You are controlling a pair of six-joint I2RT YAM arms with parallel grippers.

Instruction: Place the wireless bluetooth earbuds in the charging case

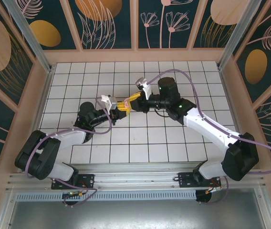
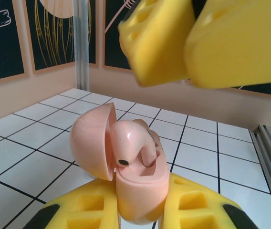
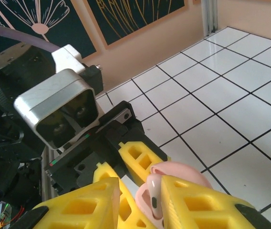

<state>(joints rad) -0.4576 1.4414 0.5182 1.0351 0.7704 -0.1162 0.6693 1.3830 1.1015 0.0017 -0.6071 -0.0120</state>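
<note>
A white tiled worktop (image 2: 26,167) with dark grid lines lies under both jaws, ringed by peach walls (image 2: 212,102) with dark floral panels (image 2: 2,38). An aluminium post (image 2: 80,43) stands in the corner beyond the left jaws. From the right wrist, the left arm's silver camera housing (image 3: 59,109) looms just past the right jaws and blocks much of that side.

The left gripper (image 2: 140,207) has its yellow jaws clamped on the base of the charging case (image 2: 140,191), which stands upright between them with its lid swung open to one side. One of the wireless bluetooth earbuds (image 2: 128,140) sits in the case's hollow, above the left jaws.

The right gripper (image 2: 189,47) hangs just above the case, its jaws a narrow gap apart. They seem to hold nothing, though the blur leaves that unsure.
</note>
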